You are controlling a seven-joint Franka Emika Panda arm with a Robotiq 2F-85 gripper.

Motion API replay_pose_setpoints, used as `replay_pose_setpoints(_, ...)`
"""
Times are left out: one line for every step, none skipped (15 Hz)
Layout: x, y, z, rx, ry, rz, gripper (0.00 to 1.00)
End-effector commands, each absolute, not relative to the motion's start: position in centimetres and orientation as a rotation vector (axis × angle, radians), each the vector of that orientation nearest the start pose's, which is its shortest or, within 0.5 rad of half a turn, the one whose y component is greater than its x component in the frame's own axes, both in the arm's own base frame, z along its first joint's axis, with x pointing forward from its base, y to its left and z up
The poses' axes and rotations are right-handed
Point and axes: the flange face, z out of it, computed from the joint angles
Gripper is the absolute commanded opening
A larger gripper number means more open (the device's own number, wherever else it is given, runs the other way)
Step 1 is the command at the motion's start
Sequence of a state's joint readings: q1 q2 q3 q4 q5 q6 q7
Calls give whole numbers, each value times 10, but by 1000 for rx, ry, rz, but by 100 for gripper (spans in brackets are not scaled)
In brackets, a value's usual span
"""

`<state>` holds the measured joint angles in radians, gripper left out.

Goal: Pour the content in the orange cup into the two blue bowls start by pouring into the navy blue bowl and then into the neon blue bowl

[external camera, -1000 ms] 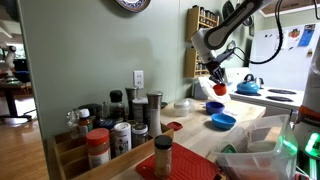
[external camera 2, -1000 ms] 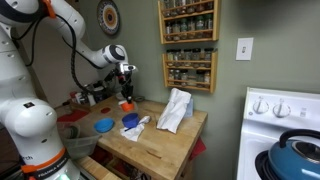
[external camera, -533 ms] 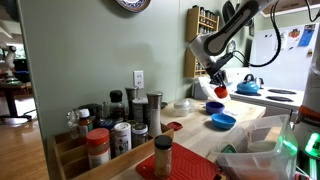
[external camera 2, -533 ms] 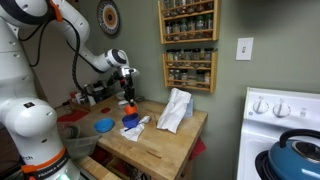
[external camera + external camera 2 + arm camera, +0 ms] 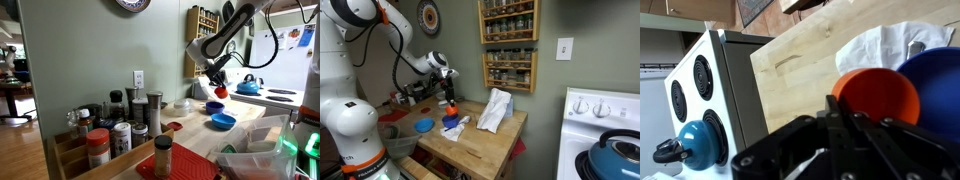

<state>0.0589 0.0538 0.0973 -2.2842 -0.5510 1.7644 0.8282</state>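
Plastic orange cup (image 5: 877, 95), clamped in the gripper (image 5: 217, 88), hides its contents; navy blue bowl (image 5: 940, 75) cropped at right edge.

orange cup (image 5: 220, 92) up in the air, clear of the table, right above navy blue bowl (image 5: 450, 120); cup contents not discernible. neon blue bowl (image 5: 424, 126) upright on table, just beside the navy one

Home kitchen: a wall-mounted spice rack (image 5: 508, 45) hangs above the far edge of a wooden bench (image 5: 480, 145), a blue kettle (image 5: 616, 155) sits on a white stove (image 5: 605, 105) alongside, and spice jars (image 5: 110, 133) crowd one corner.
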Motion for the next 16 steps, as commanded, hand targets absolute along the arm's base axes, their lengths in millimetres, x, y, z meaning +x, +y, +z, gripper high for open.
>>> replay_pose_setpoints(465,31,304,2290,-516,-311,1)
replay_pose_setpoints(466,31,303,2271,-525,-304,1)
replay_pose_setpoints(467,32,303,2255,-532,-299,1)
replay_pose_setpoints(467,32,302,2236,-538,-295,1)
replay_pose_setpoints(468,33,302,2220,-543,-289,1)
replay_pose_setpoints(468,34,302,2204,-549,-285,1)
replay_pose_setpoints(468,35,301,2191,-554,-281,1)
replay_pose_setpoints(469,36,299,2176,-557,-275,1)
replay_pose_setpoints(469,37,298,2166,-560,-271,1)
replay_pose_setpoints(469,38,297,2152,-566,-265,1)
replay_pose_setpoints(470,39,295,2142,-566,-263,1)
replay_pose_setpoints(470,40,294,2129,-570,-258,1)
replay_pose_setpoints(470,42,293,2120,-572,-254,1)
replay_pose_setpoints(470,43,291,2109,-573,-248,1)
replay_pose_setpoints(470,45,290,2094,-574,-242,1)
replay_pose_setpoints(469,47,288,2078,-574,-239,1)
